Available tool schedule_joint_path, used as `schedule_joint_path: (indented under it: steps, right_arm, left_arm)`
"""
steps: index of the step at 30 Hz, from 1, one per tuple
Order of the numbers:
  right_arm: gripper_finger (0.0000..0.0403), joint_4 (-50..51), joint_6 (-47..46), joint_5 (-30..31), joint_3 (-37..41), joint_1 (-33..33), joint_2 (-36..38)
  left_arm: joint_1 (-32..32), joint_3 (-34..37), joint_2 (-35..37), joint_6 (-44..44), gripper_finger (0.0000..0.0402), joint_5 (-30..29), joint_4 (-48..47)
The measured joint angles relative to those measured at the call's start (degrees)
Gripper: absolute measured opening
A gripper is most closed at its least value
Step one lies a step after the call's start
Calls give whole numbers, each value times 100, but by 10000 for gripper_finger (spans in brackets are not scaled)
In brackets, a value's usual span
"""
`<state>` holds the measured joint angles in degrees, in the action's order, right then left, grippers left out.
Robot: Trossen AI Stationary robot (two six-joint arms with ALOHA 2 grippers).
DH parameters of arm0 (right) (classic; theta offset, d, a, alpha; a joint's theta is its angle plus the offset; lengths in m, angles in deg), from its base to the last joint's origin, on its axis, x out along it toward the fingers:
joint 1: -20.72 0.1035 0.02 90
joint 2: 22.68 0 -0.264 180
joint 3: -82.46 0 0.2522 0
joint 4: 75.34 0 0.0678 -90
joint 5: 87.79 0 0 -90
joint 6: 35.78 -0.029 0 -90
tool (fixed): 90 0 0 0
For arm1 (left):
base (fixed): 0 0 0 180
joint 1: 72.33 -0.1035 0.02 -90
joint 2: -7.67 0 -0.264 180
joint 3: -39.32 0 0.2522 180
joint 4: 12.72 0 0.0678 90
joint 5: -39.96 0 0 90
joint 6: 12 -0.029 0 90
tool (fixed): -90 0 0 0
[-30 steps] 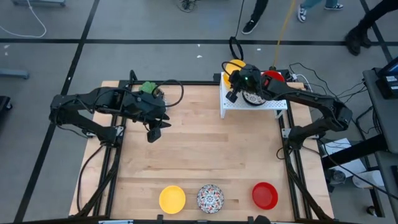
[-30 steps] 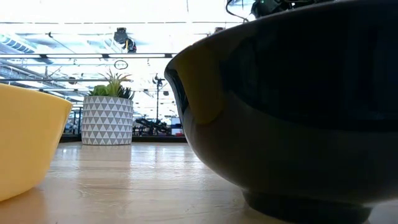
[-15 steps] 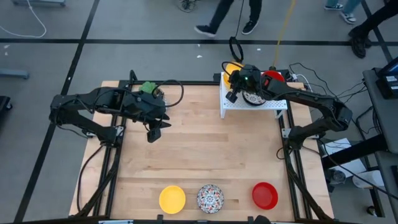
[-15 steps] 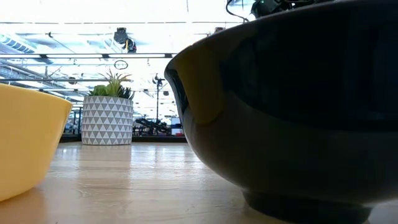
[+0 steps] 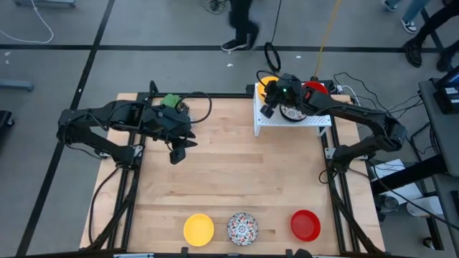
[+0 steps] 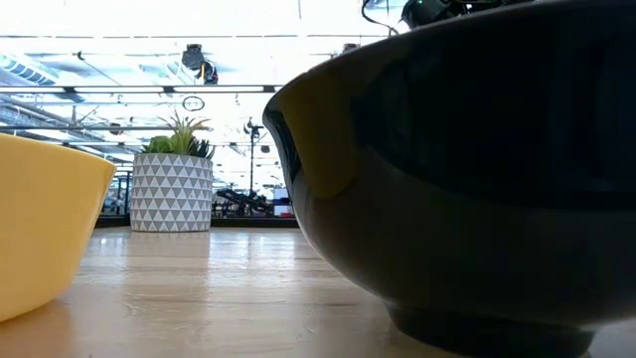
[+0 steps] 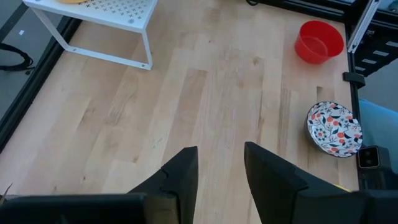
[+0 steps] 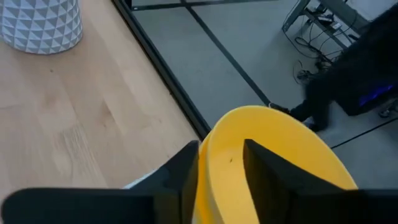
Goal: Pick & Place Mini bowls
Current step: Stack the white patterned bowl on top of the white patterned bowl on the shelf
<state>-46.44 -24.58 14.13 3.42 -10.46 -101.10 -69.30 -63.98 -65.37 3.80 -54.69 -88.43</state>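
Your right gripper (image 8: 221, 158) reaches over white rack (image 5: 287, 122) at table's back, fingers apart astride yellow bowl (image 8: 273, 155) rim, bowl upright. Left gripper (image 7: 221, 168) open, hovers above table (image 5: 237, 172).

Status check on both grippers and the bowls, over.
Right gripper open astride yellow bowl rim on white rack. Left gripper open, empty, above table. Nothing blocking.

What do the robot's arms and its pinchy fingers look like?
Both arms are dark, nearly black, built from jointed segments with black cables looping along them. The left gripper and right gripper each end in two flat, dark, wedge-shaped fingers. A small green light glows on the right arm's wrist.
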Motion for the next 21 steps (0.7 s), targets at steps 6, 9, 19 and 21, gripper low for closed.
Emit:
schedule_joint_path:
  steps: [6, 9, 19, 21]
  right_arm:
    - [161, -38, 116, 0, 2, 41, 215]
    - [174, -28, 134, 12, 2, 61, 402]
    - [174, 246, -174, -19, 2, 828, 1213]
    - [171, 492, -254, -22, 2, 1160, 1308]
  left_arm:
    - [2, 0, 0, 6, 131, 2, -1]
    - [2, 0, -1, 20, 131, 2, -1]
    - [2, 0, -2, -46, 131, 2, 0]
    - [2, 2, -2, -41, 131, 2, 22]
